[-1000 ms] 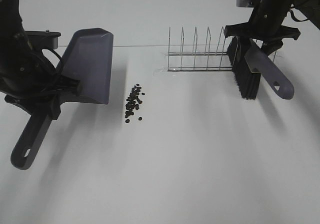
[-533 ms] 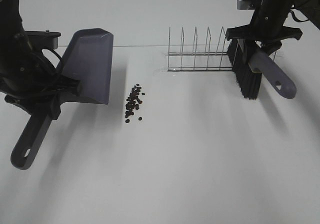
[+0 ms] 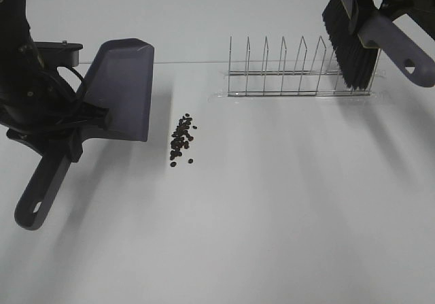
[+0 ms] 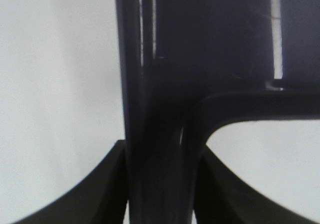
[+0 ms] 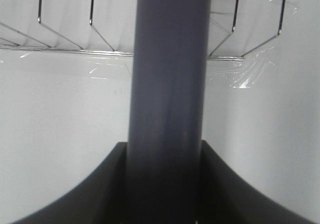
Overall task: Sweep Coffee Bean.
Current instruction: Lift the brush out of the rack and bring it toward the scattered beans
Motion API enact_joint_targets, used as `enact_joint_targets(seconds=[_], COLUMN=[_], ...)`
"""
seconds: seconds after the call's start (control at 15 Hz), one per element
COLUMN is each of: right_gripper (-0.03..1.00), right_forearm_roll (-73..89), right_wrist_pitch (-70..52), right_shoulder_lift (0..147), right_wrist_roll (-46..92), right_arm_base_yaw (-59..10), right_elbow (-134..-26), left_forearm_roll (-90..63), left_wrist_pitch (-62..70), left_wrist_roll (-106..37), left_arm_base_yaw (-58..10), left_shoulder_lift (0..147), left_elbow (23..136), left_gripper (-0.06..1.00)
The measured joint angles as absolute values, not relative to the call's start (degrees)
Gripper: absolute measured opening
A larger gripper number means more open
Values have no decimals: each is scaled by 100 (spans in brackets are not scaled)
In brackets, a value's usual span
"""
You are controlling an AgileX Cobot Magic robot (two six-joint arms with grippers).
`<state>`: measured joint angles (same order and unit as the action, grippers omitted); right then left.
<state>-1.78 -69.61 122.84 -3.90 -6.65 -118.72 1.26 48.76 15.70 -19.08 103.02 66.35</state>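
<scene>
A loose cluster of tiny dark coffee beans (image 3: 181, 139) lies on the white table, left of centre. My left gripper (image 3: 60, 141) is shut on the handle of a purple-grey dustpan (image 3: 121, 90), whose open edge rests on the table just left of the beans; the handle fills the left wrist view (image 4: 160, 149). My right gripper (image 3: 363, 5) is shut on the handle of a brush (image 3: 350, 42) with black bristles, held in the air above the right end of the wire rack. The handle shows in the right wrist view (image 5: 169, 98).
A wire dish rack (image 3: 299, 69) stands at the back, right of centre, on clear plastic film; it also shows in the right wrist view (image 5: 65, 46). The brush hangs over its right end. White table (image 3: 272, 215) stretches in front.
My right gripper has lifted the brush up and to the right, from in front of the rack's right end to above it. The left arm, dustpan and beans have not moved.
</scene>
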Motion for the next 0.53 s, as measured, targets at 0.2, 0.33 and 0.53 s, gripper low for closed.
enact_joint_targets(seconds=[0.2,0.33,0.53], right_gripper=[38,38,38], right_forearm_roll=[-178,-172,-229], right_wrist_pitch=[-6990,-6990,-6990], right_shoulder_lift=[12135,11706,10978], right_wrist_roll=[-355,-269,-269], right_arm_base_yaw=[-665,-665,-796], right_elbow=[-11849,-11264,-10371], left_forearm_roll=[126,206,332], left_wrist_pitch=[4870,4870,4830], left_wrist_roll=[1570,1570,1570], left_arm_base_yaw=[-1908,-1908,-1908], left_shoulder_lift=[10302,10302,10302], left_elbow=[6635,6635,6635], left_gripper=[35,35,35])
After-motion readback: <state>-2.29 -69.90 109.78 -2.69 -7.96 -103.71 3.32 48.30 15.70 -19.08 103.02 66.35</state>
